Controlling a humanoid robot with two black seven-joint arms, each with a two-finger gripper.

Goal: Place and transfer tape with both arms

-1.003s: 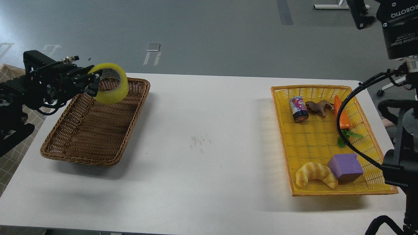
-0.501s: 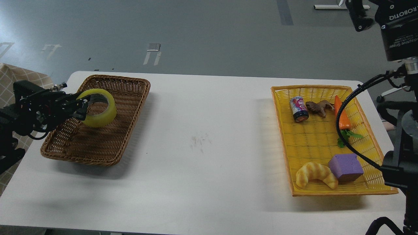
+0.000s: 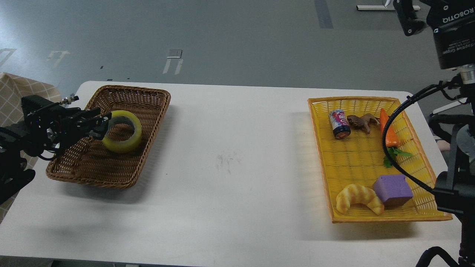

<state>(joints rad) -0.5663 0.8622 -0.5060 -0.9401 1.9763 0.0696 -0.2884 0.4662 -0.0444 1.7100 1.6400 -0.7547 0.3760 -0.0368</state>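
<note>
The tape (image 3: 123,131), a yellow translucent roll with a grey-white core, is low in the brown wicker basket (image 3: 111,167) at the table's left, tilted slightly. My left gripper (image 3: 101,124) comes in from the left, and its fingers are opening at the roll's left rim. My right gripper (image 3: 412,15) is raised at the top right corner, far from the tape. Only its "ROBOTIQ" body and one finger show; the rest is cut off by the frame edge.
A yellow tray (image 3: 319,148) at the right holds a small can (image 3: 339,124), a brown toy figure (image 3: 362,121), a carrot (image 3: 389,129), a purple block (image 3: 392,190) and a croissant (image 3: 358,198). A black cable (image 3: 389,126) hangs over the tray.
My left gripper has carried the tape down from above the basket's far rim into the basket, then a little to the right. The right arm has hardly moved.
</note>
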